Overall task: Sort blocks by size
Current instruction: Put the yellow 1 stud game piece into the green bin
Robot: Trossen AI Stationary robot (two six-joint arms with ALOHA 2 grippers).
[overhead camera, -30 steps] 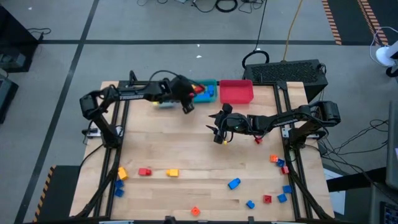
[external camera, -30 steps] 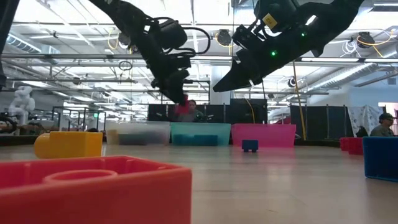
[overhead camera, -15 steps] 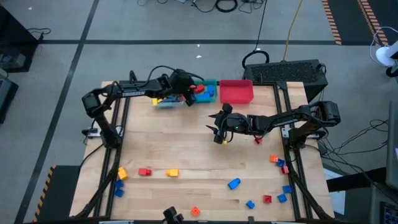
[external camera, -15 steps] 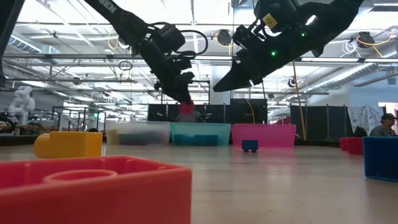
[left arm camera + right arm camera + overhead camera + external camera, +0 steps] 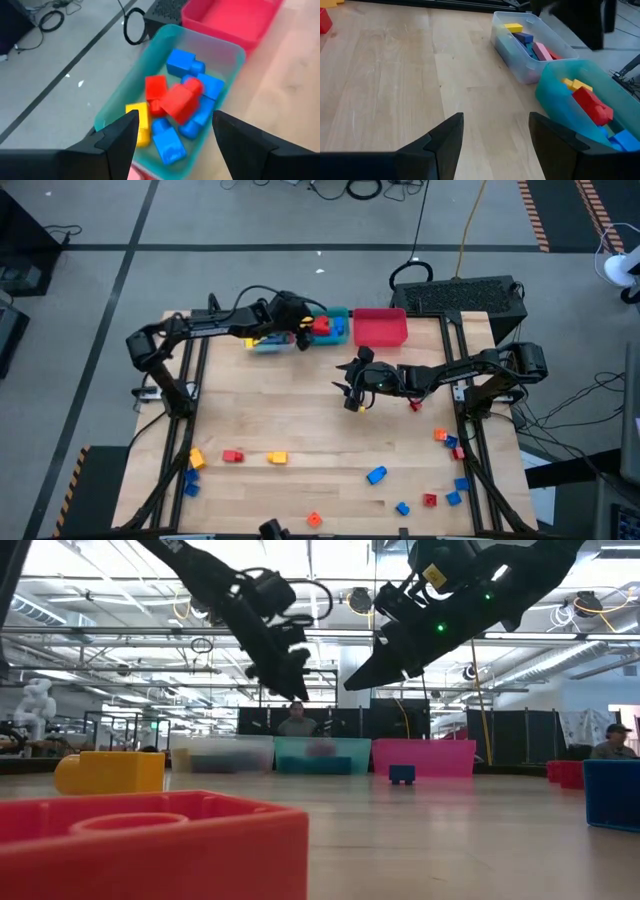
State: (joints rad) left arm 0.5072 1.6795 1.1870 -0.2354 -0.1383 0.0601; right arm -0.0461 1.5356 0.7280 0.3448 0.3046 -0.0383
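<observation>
Wooden table [image 5: 300,410], scattered blocks [image 5: 376,475]

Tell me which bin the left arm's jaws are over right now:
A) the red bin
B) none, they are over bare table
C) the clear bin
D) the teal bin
D: the left wrist view looks straight down past the open left gripper into the teal bin, holding red, blue and yellow blocks; the high view agrees.
</observation>
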